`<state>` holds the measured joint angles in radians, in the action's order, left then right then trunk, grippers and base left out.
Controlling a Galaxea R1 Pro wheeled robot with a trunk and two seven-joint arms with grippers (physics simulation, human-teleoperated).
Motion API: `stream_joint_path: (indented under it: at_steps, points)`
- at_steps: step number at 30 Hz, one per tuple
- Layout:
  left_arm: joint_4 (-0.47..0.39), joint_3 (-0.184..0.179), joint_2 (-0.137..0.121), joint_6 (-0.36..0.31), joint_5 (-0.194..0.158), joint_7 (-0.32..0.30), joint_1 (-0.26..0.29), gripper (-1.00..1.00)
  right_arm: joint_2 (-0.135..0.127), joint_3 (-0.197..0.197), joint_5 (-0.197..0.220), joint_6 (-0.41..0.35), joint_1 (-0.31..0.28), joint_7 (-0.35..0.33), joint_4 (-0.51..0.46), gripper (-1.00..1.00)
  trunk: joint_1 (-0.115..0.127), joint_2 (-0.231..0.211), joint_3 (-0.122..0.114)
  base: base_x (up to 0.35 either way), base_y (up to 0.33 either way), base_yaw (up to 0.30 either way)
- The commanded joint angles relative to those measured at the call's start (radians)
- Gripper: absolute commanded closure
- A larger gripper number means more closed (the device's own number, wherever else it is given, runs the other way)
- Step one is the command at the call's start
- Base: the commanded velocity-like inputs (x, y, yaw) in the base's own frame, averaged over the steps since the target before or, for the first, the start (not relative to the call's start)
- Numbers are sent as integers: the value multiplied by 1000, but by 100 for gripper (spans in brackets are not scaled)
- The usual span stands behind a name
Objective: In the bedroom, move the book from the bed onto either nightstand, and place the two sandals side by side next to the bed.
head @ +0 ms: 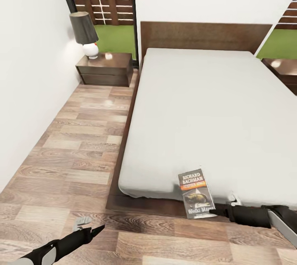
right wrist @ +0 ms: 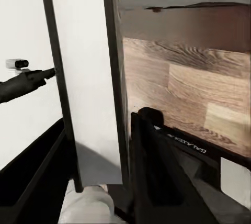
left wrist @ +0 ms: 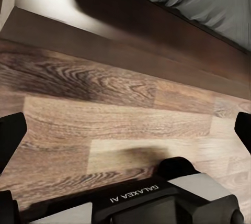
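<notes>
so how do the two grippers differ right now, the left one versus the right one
The right gripper is shut on the book, holding it upright at the foot of the bed; the left gripper holds nothing. The left gripper's fingers are spread wide over bare wood floor, while the right gripper sits close to the bed frame. Both are black and hang low near the floor.

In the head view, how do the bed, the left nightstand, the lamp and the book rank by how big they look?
1. The bed, by far.
2. The left nightstand.
3. The lamp and the book look about alike; the book is much nearer the camera, so I would not rank them.
</notes>
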<state>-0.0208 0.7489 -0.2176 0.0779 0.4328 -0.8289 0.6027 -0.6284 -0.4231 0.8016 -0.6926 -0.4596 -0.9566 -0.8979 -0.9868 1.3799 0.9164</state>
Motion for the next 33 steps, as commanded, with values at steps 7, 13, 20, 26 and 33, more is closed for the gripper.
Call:
stream_joint_path:
  at_steps: [7,13,20,26,33]
  points:
    - [1,6,0,8,12,-2,0,-100,-1,-31,-100,109,60,-9,24,100,27,-49,-21,0,0,0]
    - [1,4,0,9,12,-2,0,-100,8,-36,-111,327,62,-8,301,100,50,-91,-40,0,0,0]
    - [1,4,1,9,12,-1,0,-100,59,-38,-113,486,62,-8,449,100,77,-140,-62,0,0,0]
    - [1,4,1,10,12,0,0,-100,73,-39,-111,502,62,-8,480,100,100,-182,-81,0,0,0]
    - [1,4,7,10,12,1,-1,-100,79,-39,-113,504,62,-8,482,100,127,-231,-103,0,0,0]
